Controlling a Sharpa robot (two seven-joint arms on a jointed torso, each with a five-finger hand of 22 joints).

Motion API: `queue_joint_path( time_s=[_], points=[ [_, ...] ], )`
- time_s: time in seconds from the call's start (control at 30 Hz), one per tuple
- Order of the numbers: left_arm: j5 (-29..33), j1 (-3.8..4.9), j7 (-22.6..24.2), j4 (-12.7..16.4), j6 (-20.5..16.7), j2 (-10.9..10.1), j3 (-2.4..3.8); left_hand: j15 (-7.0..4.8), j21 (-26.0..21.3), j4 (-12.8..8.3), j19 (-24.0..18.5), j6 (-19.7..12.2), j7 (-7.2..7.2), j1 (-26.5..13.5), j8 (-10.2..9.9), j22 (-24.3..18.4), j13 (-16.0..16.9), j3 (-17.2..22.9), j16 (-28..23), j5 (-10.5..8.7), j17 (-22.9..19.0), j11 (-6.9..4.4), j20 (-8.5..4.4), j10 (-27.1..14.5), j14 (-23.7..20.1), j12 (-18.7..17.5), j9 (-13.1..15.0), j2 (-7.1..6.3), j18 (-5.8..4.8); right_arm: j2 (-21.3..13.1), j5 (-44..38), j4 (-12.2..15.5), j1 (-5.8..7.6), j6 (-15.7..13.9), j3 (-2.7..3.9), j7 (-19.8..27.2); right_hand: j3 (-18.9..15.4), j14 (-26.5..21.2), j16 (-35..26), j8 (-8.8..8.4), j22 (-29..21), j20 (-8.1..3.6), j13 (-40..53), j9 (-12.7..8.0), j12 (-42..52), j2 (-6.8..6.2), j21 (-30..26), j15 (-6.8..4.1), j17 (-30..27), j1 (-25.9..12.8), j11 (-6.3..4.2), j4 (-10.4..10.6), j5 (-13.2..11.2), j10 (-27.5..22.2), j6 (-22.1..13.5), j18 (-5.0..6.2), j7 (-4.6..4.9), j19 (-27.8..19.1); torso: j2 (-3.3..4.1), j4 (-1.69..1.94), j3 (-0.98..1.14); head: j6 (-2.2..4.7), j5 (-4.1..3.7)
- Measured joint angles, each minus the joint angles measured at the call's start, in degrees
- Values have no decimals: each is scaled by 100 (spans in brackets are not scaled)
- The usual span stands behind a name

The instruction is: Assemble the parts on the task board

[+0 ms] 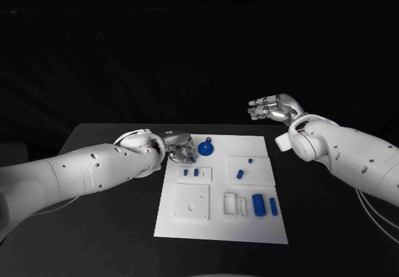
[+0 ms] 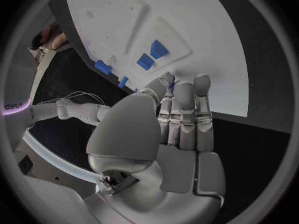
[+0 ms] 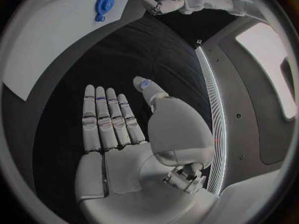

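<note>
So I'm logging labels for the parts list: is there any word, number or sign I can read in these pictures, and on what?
None can be read.
White task board: no print shows on it.
Blue parts: no marks show.
Left wrist view: a few pale letters at the circle's rim, cut off and too blurred to read.

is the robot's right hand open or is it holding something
Open. The right hand holds nothing: its fingers lie straight and apart, raised off the black table, beside the task board.
</note>
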Motion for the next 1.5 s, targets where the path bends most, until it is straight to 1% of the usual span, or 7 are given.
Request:
queue_joint_path(
  time_s=[0.23, 1.03, 1.07, 1.13, 1.27, 1.43, 1.5],
  points=[
    [-2, -46, -1, -34, 0, 71, -2, 0, 0, 0, 0, -4, -3, 0, 23, -1, 2, 0, -22, 0, 0, 0, 0, 0, 0, 0, 7, 0, -6, 1, 0, 1, 0, 2, 0, 0, 0, 4, 0, 0, 0, 0, 0, 0, 0, 0, 0, -4, 0, 0, 0, 0, 0, 0, 0, 0, 0, 0, 0, -1, 0, 5, 12],
    [-163, -41, -19, -45, -23, 77, -41, 0, 0, -15, -21, 41, -1, 0, 1, 3, 14, -16, -22, -61, 0, -9, -21, 54, 0, 0, 10, 0, -31, 1, -2, -12, 0, 19, 0, 0, 0, 5, 0, 0, 0, 0, 0, 0, 0, 0, 0, -4, 0, 0, 0, 0, 0, 0, 0, 1, 0, 0, 0, 2, 1, -12, 12],
    [-183, -41, -24, -44, -23, 77, -43, 0, 0, -24, -21, 39, 1, 19, 0, 3, 16, -25, -22, -62, 0, -9, -21, 54, 0, 0, 10, -19, 1, 1, -2, -14, 0, 21, 0, 0, 0, 4, 0, 0, 0, 0, 0, 0, 0, 0, 0, -5, 0, 0, 0, 0, 0, 0, 0, 0, 0, 0, 0, 2, 2, -12, 12],
    [-212, -42, -33, -43, -23, 77, -48, 0, 0, -31, -21, -158, 35, 37, 4, 3, 17, -32, -22, -61, 1, 17, -21, 28, 0, 0, 7, -35, 17, -1, -2, -15, 0, 23, 0, 0, 0, 4, 0, 0, 0, 0, 0, 0, 0, 0, 0, -4, 0, 0, 0, 0, 0, 0, 0, 1, 0, 0, 0, 2, 1, -12, 14],
    [-271, -79, -66, -45, -9, 56, -82, -1, 0, -37, -21, -775, -68, 27, 25, 2, 5, 41, -22, -88, 1, 40, -20, -61, 0, 1, -23, -136, 102, -6, -2, -20, -1, 28, 0, -1, 0, 5, 0, 0, 0, 0, 0, 0, 0, 0, 0, -4, 0, 0, 0, 0, 0, 0, 0, 0, 0, 0, 0, -1, 1, -8, 14],
    [-313, -77, -75, -41, -20, 57, -79, -1, 0, 1, -32, -1025, -146, 23, 25, 2, 8, 161, -22, -88, 1, 61, -9, -105, -1, 2, -23, -248, 105, -11, -2, -24, -1, 33, 0, -2, 0, 5, 0, 0, 0, 0, 0, 0, 0, 0, 0, -4, 0, 0, 0, 0, 0, 0, 0, 0, 0, 0, 1, -2, 2, -8, 9],
    [-321, -77, -76, -40, -26, 57, -80, 21, 0, 27, -41, -1137, -163, 29, 25, 2, 10, 189, -34, -118, 1, 72, -1, -133, -22, 2, -23, -254, 121, -11, -2, -25, -1, 34, 0, -3, 0, 5, 0, 0, 0, 0, 0, 0, 0, 0, 0, -5, 0, 0, 0, 0, 0, 0, 0, 0, 0, 0, 1, -2, 1, -5, 9]
  ],
)
